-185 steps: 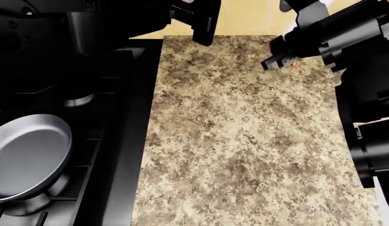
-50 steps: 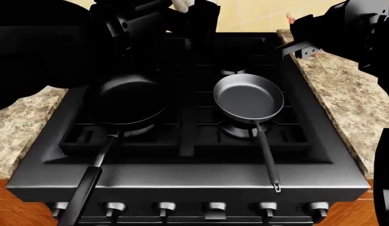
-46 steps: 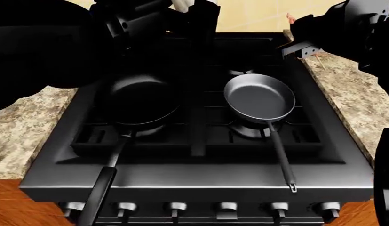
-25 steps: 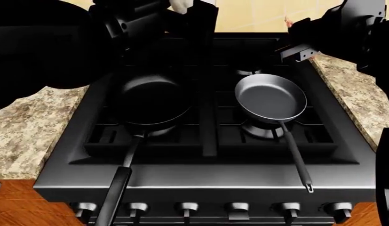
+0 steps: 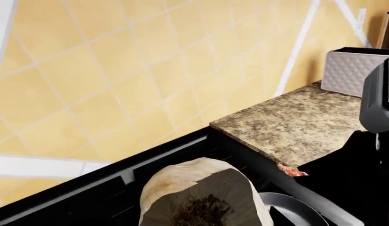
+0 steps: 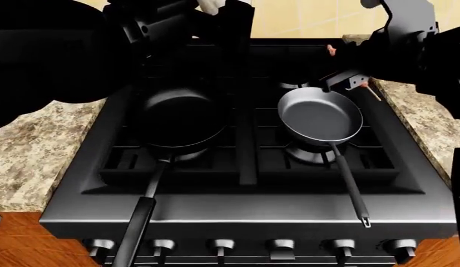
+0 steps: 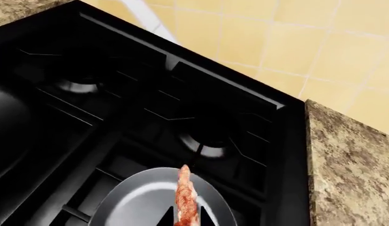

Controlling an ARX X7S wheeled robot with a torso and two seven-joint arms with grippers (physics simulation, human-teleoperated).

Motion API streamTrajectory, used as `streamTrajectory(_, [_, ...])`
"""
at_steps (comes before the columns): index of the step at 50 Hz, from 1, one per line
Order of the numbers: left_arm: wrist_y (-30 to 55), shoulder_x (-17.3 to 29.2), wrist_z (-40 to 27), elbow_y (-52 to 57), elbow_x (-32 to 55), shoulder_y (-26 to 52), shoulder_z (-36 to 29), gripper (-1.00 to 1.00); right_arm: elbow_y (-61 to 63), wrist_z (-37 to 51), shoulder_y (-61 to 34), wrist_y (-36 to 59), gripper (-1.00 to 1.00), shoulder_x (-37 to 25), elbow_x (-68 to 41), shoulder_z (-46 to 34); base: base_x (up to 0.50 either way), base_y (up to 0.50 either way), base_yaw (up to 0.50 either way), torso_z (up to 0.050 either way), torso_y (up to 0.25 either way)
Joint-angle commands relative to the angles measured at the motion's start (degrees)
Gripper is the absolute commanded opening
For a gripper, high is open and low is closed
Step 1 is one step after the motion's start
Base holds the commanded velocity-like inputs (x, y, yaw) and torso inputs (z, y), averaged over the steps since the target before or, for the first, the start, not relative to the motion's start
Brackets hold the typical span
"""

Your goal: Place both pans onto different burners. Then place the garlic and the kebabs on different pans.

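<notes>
The large black pan (image 6: pixel 178 118) sits on the front left burner (image 6: pixel 187 153). The small grey pan (image 6: pixel 320 115) sits on the front right burner (image 6: pixel 313 154). My left gripper (image 6: pixel 214 10) is high over the stove's back, shut on the whitish garlic (image 5: pixel 203 193), whose top shows in the head view (image 6: pixel 212 5). My right gripper (image 6: pixel 347 78) is shut on the kebabs (image 7: pixel 186 197) and holds them above the grey pan's (image 7: pixel 141 205) far rim. A reddish end of the kebabs (image 6: pixel 331 50) and the skewer tip (image 6: pixel 373 92) stick out either side.
The black stove (image 6: pixel 245 200) has silver-faced knobs (image 6: pixel 280 245) along its front. Speckled granite counter lies left (image 6: pixel 36 150) and right (image 6: pixel 430 128) of it. Yellow tiled wall (image 5: pixel 119 70) stands behind. A grey quilted box (image 5: pixel 354 70) stands on the right counter.
My right gripper has moved left and down with the kebabs, from over the stove's right edge to above the grey pan's far rim. The left arm and both pans have stayed put.
</notes>
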State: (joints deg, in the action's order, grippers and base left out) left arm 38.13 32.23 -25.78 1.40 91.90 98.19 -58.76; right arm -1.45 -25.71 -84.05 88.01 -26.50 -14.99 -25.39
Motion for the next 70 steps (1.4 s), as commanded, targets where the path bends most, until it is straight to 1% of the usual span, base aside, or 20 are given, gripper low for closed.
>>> streamTrajectory(1, [-0.8, 0.0, -0.8, 0.4, 1.2, -1.6, 0.6, -1.00, 0.5, -0.9, 1.0, 1.2, -1.00, -1.1, -2.8, -1.8, 0.00, 0.00, 0.00, 0.000, 0.000])
streamTrajectory(15, [-0.9, -0.1, -0.5, 0.3, 1.0, -1.8, 0.6, -1.00, 0.7, 0.7, 1.8, 1.2, -1.00, -2.0, -8.1, -3.7, 0.00, 0.00, 0.00, 0.000, 0.000])
streamTrajectory(20, [-0.9, 0.0, -0.6, 0.4, 0.9, -1.9, 0.6, -1.00, -2.4, 0.1, 1.2, -1.2, -1.00, -1.2, -8.1, -5.9, 0.00, 0.00, 0.00, 0.000, 0.000])
streamTrajectory(37, [-1.1, 0.5, -0.6, 0.7, 0.9, -2.2, 0.8, -1.00, -19.0, -3.4, -2.6, -11.8, -1.00, 3.5, -5.0, -14.5, 0.00, 0.00, 0.00, 0.000, 0.000])
streamTrajectory(48, [-1.0, 0.3, -0.4, 0.4, 0.7, -2.2, 0.8, -1.00, -25.9, -4.8, -2.9, -15.6, -1.00, 5.3, -3.8, -17.3, 0.00, 0.00, 0.00, 0.000, 0.000])
streamTrajectory(70, [-0.9, 0.8, -0.9, 1.2, 1.0, -2.1, 1.2, -1.00, -29.8, -4.9, -2.4, -17.5, -1.00, 6.2, -3.2, -18.8, 0.00, 0.00, 0.00, 0.000, 0.000])
